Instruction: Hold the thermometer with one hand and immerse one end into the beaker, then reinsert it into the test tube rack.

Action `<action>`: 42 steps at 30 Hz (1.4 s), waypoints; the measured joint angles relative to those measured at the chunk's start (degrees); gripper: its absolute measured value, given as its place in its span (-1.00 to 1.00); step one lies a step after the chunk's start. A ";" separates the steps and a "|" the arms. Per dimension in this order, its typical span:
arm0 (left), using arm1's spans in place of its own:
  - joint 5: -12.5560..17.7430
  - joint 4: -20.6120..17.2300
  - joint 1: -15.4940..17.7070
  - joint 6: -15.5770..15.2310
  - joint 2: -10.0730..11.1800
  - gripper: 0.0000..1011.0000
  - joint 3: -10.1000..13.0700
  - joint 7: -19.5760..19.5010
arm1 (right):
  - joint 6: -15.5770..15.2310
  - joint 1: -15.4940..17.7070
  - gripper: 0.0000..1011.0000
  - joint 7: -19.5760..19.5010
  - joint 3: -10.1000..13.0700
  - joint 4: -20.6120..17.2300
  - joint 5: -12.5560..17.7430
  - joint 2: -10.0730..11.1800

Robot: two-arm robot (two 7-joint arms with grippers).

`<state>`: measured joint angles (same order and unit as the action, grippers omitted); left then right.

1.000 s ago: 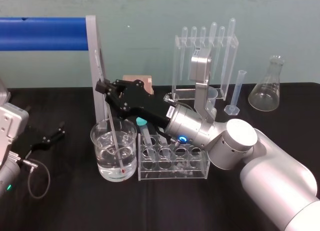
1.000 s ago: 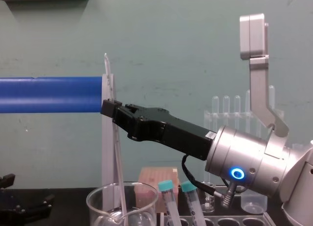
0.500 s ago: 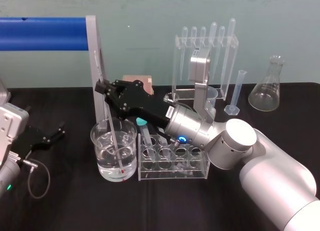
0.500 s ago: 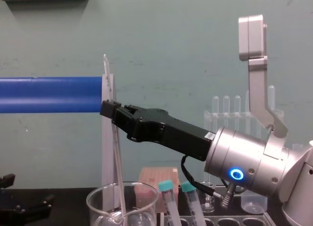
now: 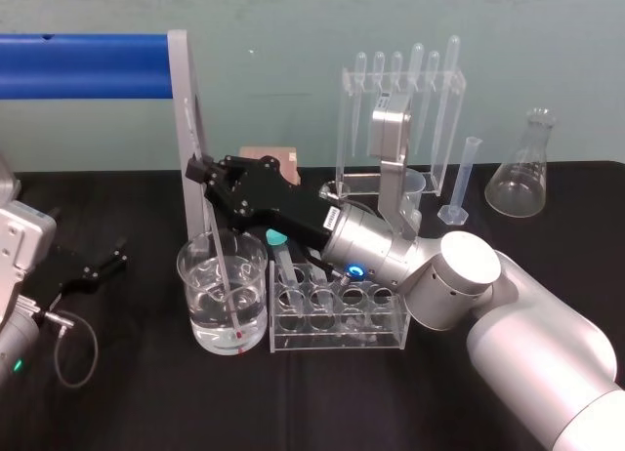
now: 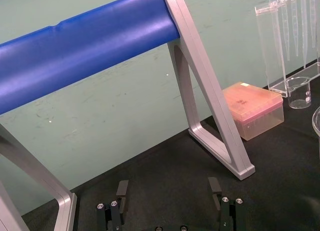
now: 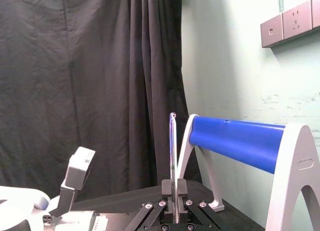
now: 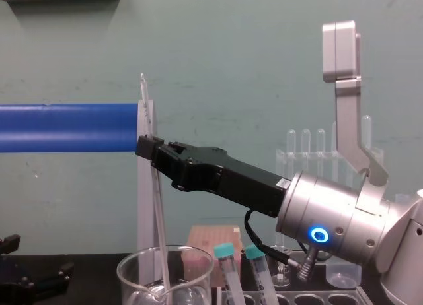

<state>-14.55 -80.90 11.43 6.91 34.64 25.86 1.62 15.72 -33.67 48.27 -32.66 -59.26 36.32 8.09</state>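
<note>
Unmoved; right gripper [image 5: 198, 170] holds thermometer [image 5: 223, 266] in beaker [image 5: 191, 278]

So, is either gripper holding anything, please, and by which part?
The right gripper pinches the long, thin clear glass thermometer in its upper part; the left gripper, parked at left, holds nothing.

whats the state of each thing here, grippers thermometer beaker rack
right gripper, shut on the thermometer above the beaker
thermometer, near upright, red tip down in the beaker's liquid
beaker, upright, part full of clear liquid
rack, upright beside the beaker, two capped tubes in it
left gripper, open, low over the table at the left
</note>
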 joint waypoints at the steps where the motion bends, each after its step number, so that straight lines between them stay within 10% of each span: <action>1: 0.00 0.00 0.00 0.00 0.00 0.99 0.00 0.00 | 0.00 0.00 -0.89 0.00 0.00 0.00 0.00 -0.02; 17: 0.00 0.00 0.00 0.00 0.00 0.99 0.00 0.00 | -0.45 -0.30 -0.89 0.20 0.30 -1.78 0.52 0.45; 28: 0.00 0.00 0.00 0.00 0.00 0.99 0.00 0.00 | -6.05 -2.99 -0.89 0.28 3.62 -12.25 6.87 2.85; 42: 0.00 0.00 0.00 0.00 0.00 0.99 0.00 0.00 | -9.37 1.27 -0.89 -12.19 11.06 -29.12 6.52 15.35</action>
<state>-14.55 -80.90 11.43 6.91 34.65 25.86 1.62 6.34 -32.41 36.08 -21.60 -88.38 42.84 23.44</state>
